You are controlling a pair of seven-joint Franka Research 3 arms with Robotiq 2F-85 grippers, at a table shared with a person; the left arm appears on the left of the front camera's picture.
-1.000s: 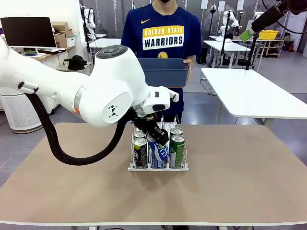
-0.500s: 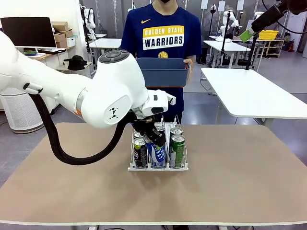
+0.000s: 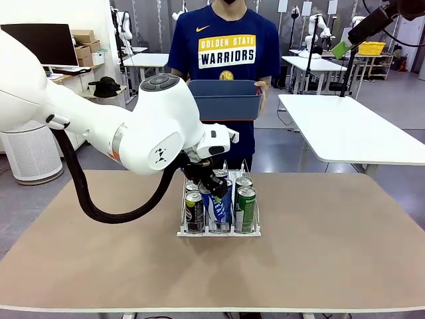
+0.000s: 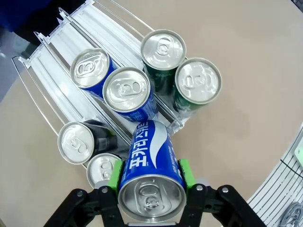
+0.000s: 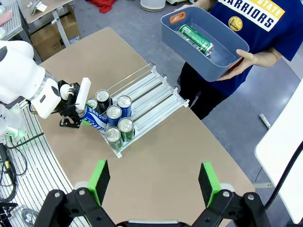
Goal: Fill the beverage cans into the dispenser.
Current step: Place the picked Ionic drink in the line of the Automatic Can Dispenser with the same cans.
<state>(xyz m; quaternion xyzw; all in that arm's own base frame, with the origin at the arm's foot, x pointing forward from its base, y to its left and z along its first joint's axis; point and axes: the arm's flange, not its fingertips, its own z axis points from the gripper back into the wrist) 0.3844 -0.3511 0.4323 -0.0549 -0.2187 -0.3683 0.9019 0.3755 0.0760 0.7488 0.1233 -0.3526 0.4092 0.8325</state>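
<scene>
My left gripper (image 4: 150,185) is shut on a blue beverage can (image 4: 150,163) with white lettering. It holds the can tilted at the near end of the dispenser (image 4: 57,52), by the middle lane. That lane holds two blue cans (image 4: 129,92), with two green cans (image 4: 198,82) and two black cans (image 4: 78,142) in the lanes on either side. From the front, the held can (image 3: 220,206) leans between a black can (image 3: 194,211) and a green can (image 3: 246,209). My right gripper (image 5: 154,182) hangs open high above the table, holding nothing.
Across the table a person holds a blue-grey tub (image 3: 229,100) at chest height. One green can (image 5: 196,39) lies in the tub (image 5: 222,64). The far halves of the dispenser lanes (image 5: 151,92) are bare. Open tabletop (image 3: 332,252) lies on both sides.
The left arm has shifted a little, moving the held blue can slightly down at the dispenser's near end. The grip is unchanged, and the right gripper stays open.
</scene>
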